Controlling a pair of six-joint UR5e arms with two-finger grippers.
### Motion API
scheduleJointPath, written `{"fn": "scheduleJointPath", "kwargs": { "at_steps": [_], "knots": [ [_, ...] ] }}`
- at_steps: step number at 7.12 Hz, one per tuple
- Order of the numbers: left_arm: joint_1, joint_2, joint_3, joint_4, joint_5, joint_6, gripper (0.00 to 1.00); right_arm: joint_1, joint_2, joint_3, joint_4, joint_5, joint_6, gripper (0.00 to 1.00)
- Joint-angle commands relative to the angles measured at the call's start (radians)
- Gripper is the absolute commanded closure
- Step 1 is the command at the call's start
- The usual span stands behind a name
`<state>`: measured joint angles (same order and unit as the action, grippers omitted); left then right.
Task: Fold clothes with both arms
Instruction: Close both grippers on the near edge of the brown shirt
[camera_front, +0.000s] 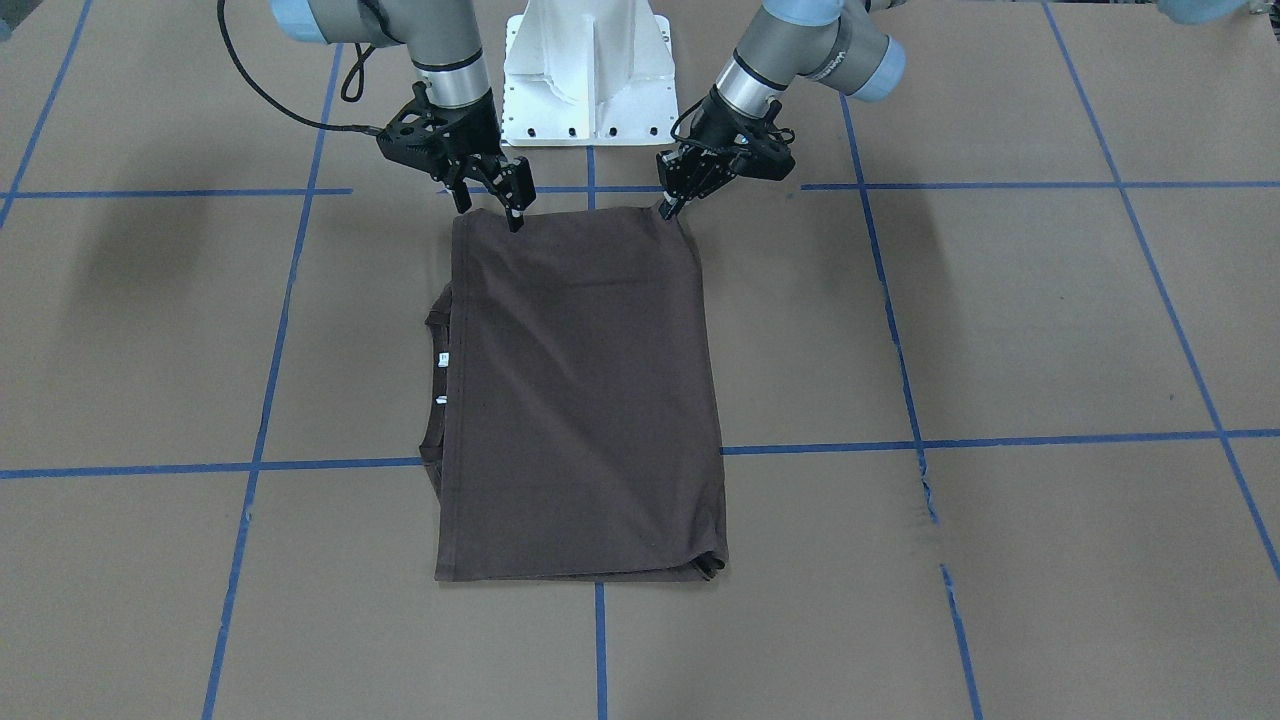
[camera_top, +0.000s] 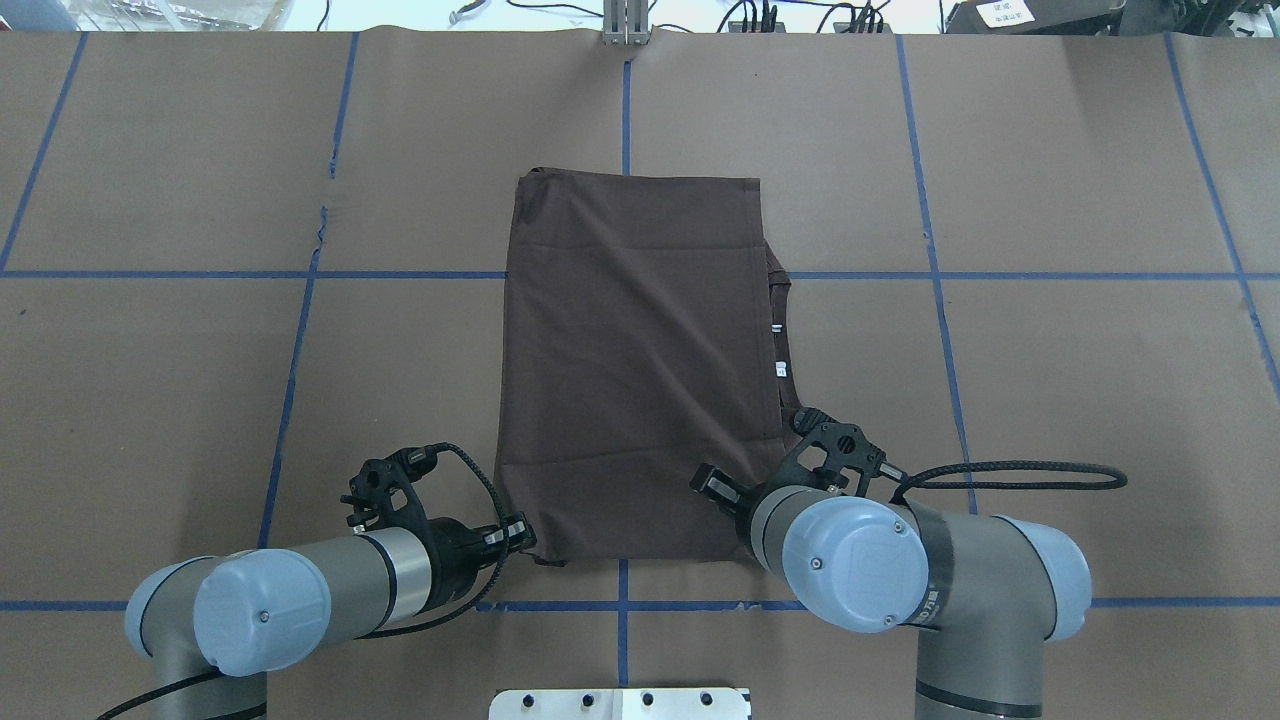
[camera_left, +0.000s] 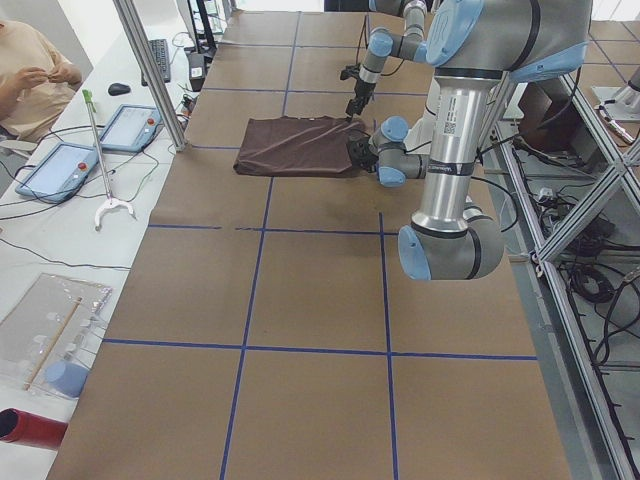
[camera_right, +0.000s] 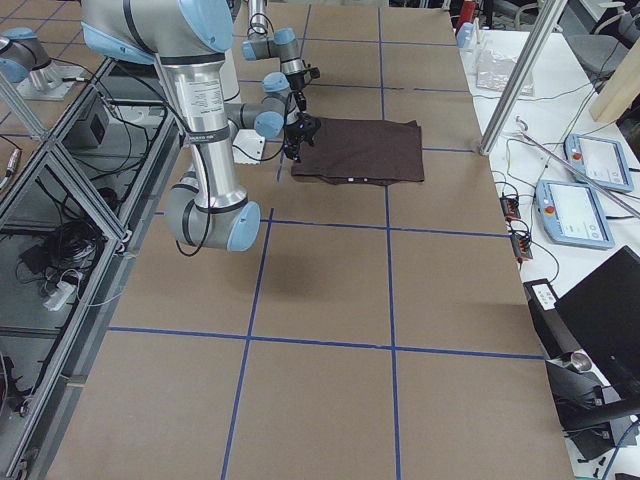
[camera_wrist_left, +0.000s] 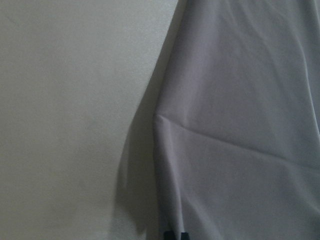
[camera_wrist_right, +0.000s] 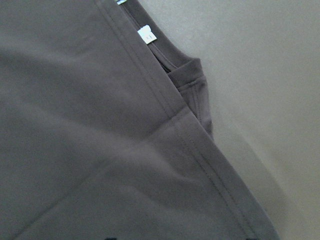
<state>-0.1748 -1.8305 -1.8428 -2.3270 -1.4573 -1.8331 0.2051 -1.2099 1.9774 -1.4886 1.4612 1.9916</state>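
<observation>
Front-facing view of a brown-papered desk (camera_front: 1000, 330) marked with blue tape lines (camera_front: 1000, 438). A dark brown T-shirt (camera_front: 580, 400) lies in the centre of the frame, folded into a tall rectangle. Its ribbed collar (camera_front: 433, 325) and white neck tags (camera_front: 443, 361) peek out along the left side.

Both arms reach down from the top of the frame to the shirt's upper edge. At the upper right corner, the left gripper (camera_front: 670, 207) has its jaws pinched together on the cloth. At the upper left corner, the right gripper (camera_front: 490, 208) shows its jaws parted, one finger at the corner and one hovering above the fabric. It does not look closed on anything.

The likely next step is carrying this edge toward the bottom of the frame. If the arms rise with only one corner gripped, the shirt would swing and skew. A pinch that catches just the top layer would peel the folded layers apart, and the loose collar could spill further out.
</observation>
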Motion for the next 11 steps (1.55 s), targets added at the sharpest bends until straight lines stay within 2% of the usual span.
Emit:
{"fn": "scheduleJointPath", "kwargs": {
  "at_steps": [1,4,5,8,9,10,11],
  "knots": [
    [0.0,-0.001,-0.003,0.0,0.002,0.0,1.0,-0.016,0.003,-0.051,-0.001,-0.002,0.004,0.15],
    [0.0,0.0,-0.004,0.0,0.002,0.0,1.0,-0.024,0.003,-0.066,0.004,-0.001,0.004,0.15],
    [0.0,0.0,-0.004,0.0,0.002,0.002,1.0,-0.026,0.006,-0.071,0.007,-0.002,0.004,0.18],
    [0.0,0.002,-0.004,0.0,0.002,0.0,1.0,-0.026,0.032,-0.094,0.008,-0.004,0.039,0.56],
    [0.0,0.002,-0.004,0.0,0.002,0.002,1.0,-0.026,0.036,-0.095,0.01,-0.007,0.071,0.91],
    [0.0,0.002,-0.004,0.0,0.002,0.002,1.0,-0.026,0.039,-0.094,0.01,-0.013,0.084,1.0],
    [0.0,0.002,-0.004,0.0,0.002,0.002,1.0,-0.02,0.038,-0.094,0.01,-0.013,0.102,1.0]
  ]
}}
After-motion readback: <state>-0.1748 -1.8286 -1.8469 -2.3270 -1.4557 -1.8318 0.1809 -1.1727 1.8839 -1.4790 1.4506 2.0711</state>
